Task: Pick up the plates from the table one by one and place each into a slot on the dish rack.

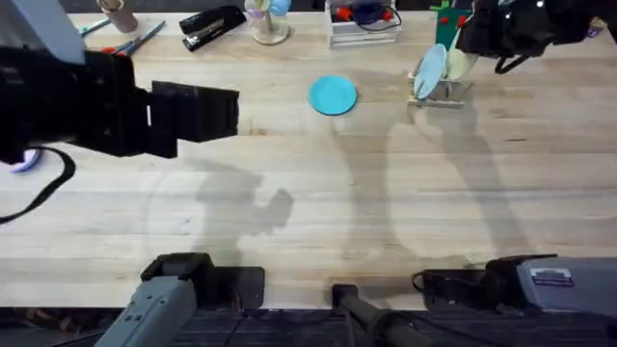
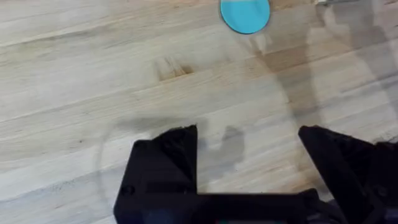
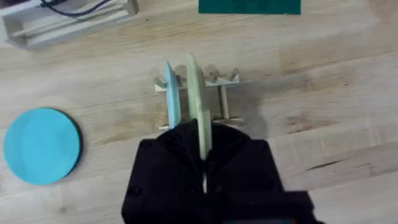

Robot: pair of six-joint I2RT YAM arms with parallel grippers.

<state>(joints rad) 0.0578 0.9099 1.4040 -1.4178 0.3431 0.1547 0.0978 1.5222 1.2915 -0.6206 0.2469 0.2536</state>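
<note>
the right gripper (image 3: 204, 155) is pinched on the rim of the thin cream round plastic plate (image 3: 196, 99), held on edge in the small light-wood pegged dish rack (image 3: 225, 93) beside a paler blue plate (image 3: 172, 93). the flat turquoise round plastic plate (image 1: 333, 95) lies on the light wooden plank table (image 1: 386, 212); it looks light, stiff and slick, so an edge grip seems best. the left gripper (image 2: 249, 162) hangs spread wide and empty.

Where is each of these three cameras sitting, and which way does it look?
Overhead: fixed above the arms' bases, looking down and forward over the table; both arms show.
Left wrist: on the left arm, facing down at bare wood; its open left gripper frames the bottom.
Right wrist: on the right arm, above the dish rack; the right gripper pinches the cream plate.
Shared: the turquoise plate appears in all three.
</note>
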